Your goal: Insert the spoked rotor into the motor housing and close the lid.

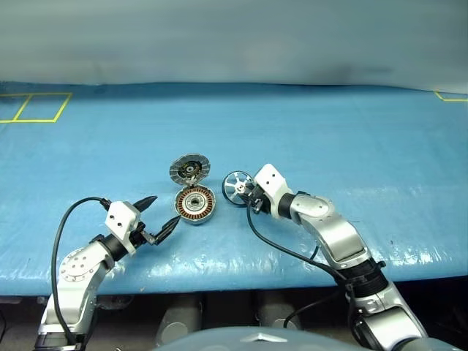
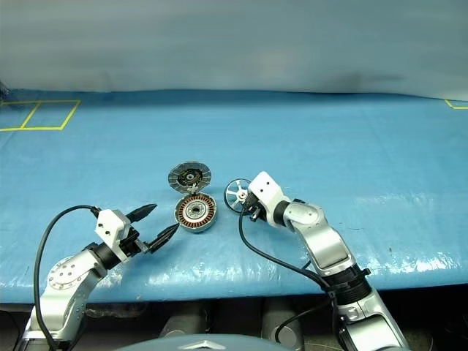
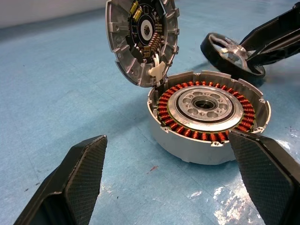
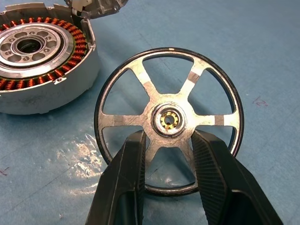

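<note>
The motor housing (image 1: 195, 206) sits on the blue table, its copper winding ring and silver hub facing up. Hinged at the housing's far edge, the lid (image 1: 189, 169) stands open and tilted up, showing its ribbed inner face. Just right of the housing is the spoked rotor (image 4: 168, 119), dark-rimmed and tilted up off the table. My right gripper (image 4: 168, 143) is shut on two neighbouring spokes near the hub, a finger through the gap on each side. My left gripper (image 3: 168, 178) is open just left of the housing, pointing at it without touching.
The blue cover (image 1: 329, 131) spreads wide around the parts. Yellow tape squares (image 1: 33, 108) mark its far left corner, and a yellow corner (image 1: 450, 96) the far right. The table's front edge (image 1: 241, 281) runs just behind both arms.
</note>
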